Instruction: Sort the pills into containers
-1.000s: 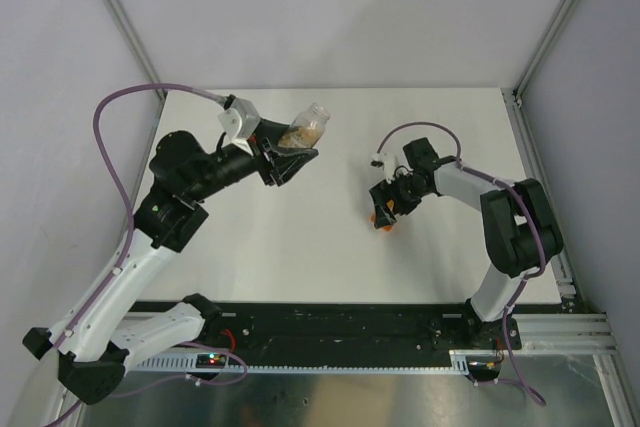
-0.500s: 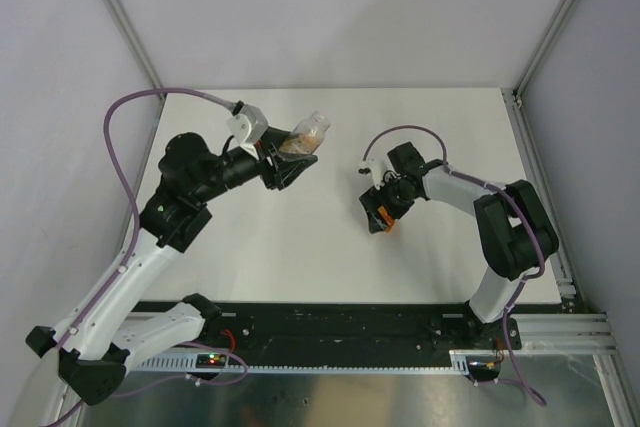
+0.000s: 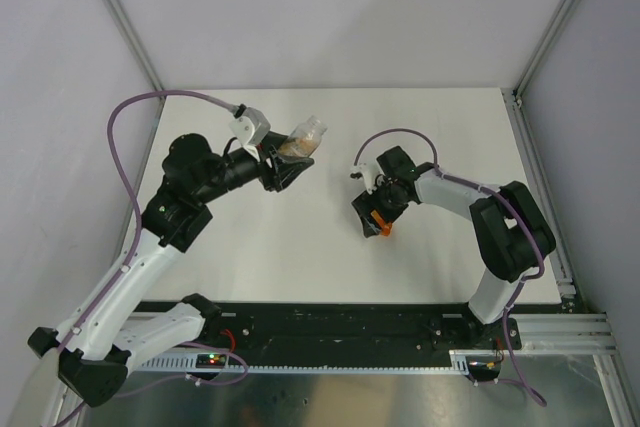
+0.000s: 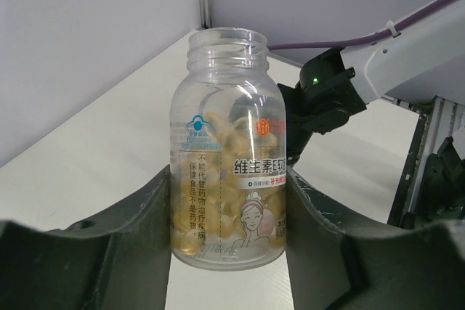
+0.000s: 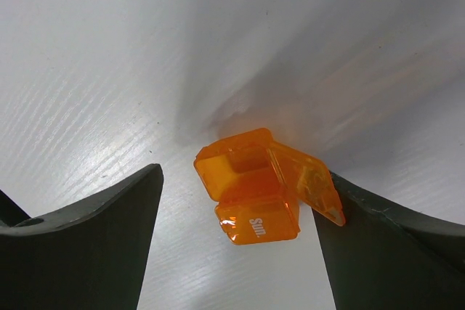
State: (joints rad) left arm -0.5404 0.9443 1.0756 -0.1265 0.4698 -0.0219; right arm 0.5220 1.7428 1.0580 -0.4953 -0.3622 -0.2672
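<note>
Now the right gripper [image 5: 241, 201] has slid a little toward the counter's [image 3: 450, 117] left edge, but the box [image 5: 251, 186] has stayed about where it was. The left gripper [image 4: 227, 186] has come down a little. It clamps the uncapped bottle [image 4: 227, 107] over the far left half, mouth aimed at the far right corner, pills [image 4: 218, 201] inside. Likely the two are closing up for a pour; no pills show in the box yet. The right jaws stand wide, with the box on the counter near its middle between them. It is tilted, touching one finger and apart from the other.
</note>
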